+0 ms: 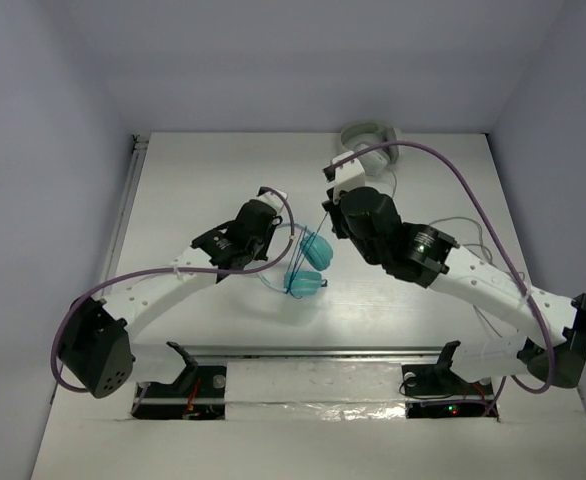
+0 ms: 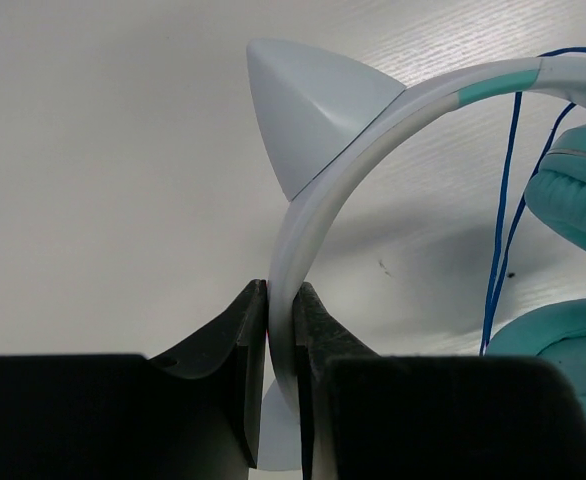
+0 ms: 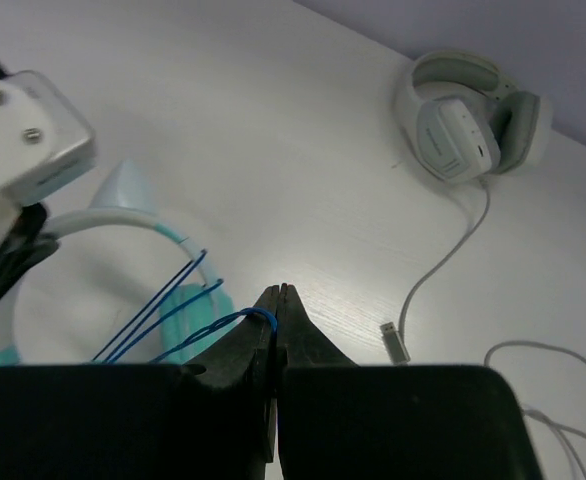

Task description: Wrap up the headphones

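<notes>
The headphones have teal ear cups, a pale headband with a pointed ear shape, and a thin blue cable. They are held above the table centre. My left gripper is shut on the headband. In the right wrist view the headband and cable strands show at the left. My right gripper is shut on a loop of the blue cable to the right of the headphones. Several cable strands cross the headband near the ear cups.
Larger grey-white headphones lie at the table's far edge. Their grey cable runs toward me and ends in a plug. More pale cable lies on the right side.
</notes>
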Available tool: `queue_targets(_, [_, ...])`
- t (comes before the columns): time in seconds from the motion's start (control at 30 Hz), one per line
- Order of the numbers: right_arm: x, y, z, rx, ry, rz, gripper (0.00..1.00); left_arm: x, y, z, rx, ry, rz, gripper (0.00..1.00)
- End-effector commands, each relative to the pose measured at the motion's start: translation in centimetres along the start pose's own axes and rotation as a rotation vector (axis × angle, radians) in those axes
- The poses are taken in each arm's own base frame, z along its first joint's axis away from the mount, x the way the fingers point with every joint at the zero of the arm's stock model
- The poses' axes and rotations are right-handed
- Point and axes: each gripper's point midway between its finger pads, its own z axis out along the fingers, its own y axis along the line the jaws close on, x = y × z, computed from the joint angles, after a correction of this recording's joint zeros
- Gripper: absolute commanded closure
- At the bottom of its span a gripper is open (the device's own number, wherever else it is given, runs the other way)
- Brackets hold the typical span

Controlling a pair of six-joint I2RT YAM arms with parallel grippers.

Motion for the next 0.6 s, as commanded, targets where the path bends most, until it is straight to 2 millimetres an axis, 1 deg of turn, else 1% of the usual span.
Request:
queue_targets(0.0, [-1.5,-2.2,1.9,0.105,-0.076,-0.004,1.00,-2.4,-1.3,-2.0,0.111,-0.115,-0.037,1.00])
queue_targets(0.07, [-1.0,-3.1,3.0,0.138,-0.075,0.006,1.00,-2.6,-1.6,-2.4,0.133,-0.130,-0.042,1.00])
queue_targets(0.1, [-0.4,-3.2,3.5,0.141,-0.064,0.002,1.00,-2.8,-2.1,-2.6,0.163,-0.136,-0.041,1.00])
queue_targets(0.17, [0.3,-3.7,4.4,0.167,-0.060,0.018,1.00,-3.1,-2.3,-3.1,0.187,-0.156,-0.043,1.00])
queue_targets(0.2, [1.3,-3.4,4.9,0.164,-0.039,0.012,1.00,-3.3,-2.6,-3.3,0.205,-0.165,-0.044,1.00])
queue_targets(0.27, [1.8,-3.3,5.6,0.166,-0.036,0.030,1.00,-3.8,-2.7,-3.9,0.222,-0.187,-0.047,1.00])
queue_targets(0.3, [2.8,-3.2,6.1,0.166,-0.019,0.027,1.00,-4.0,-2.9,-4.3,0.242,-0.201,-0.049,1.00])
queue_targets(0.33, [3.2,-2.8,6.3,0.155,-0.013,0.052,1.00,-4.2,-3.2,-4.6,0.261,-0.210,-0.048,1.00])
queue_targets(0.4, [3.9,-2.5,6.9,0.137,-0.002,0.078,1.00,-4.6,-3.2,-4.7,0.302,-0.226,-0.067,1.00])
queue_targets(0.43, [4.5,-2.2,7.1,0.128,0.010,0.079,1.00,-5.0,-3.1,-5.0,0.312,-0.239,-0.075,1.00])
queue_targets(0.47, [4.8,-2.3,7.2,0.128,0.016,0.100,1.00,-5.3,-3.4,-5.3,0.345,-0.252,-0.083,1.00])
queue_targets(0.5, [4.9,-1.7,7.2,0.096,0.018,0.111,1.00,-5.6,-3.4,-5.5,0.370,-0.260,-0.100,1.00])
queue_targets(0.53, [4.8,-2.3,7.2,0.093,0.012,0.140,1.00,-6.0,-3.3,-6.0,0.385,-0.279,-0.107,1.00])
queue_targets(0.57, [5.0,-2.2,7.2,0.073,0.013,0.177,1.00,-6.3,-3.2,-6.2,0.399,-0.292,-0.114,1.00])
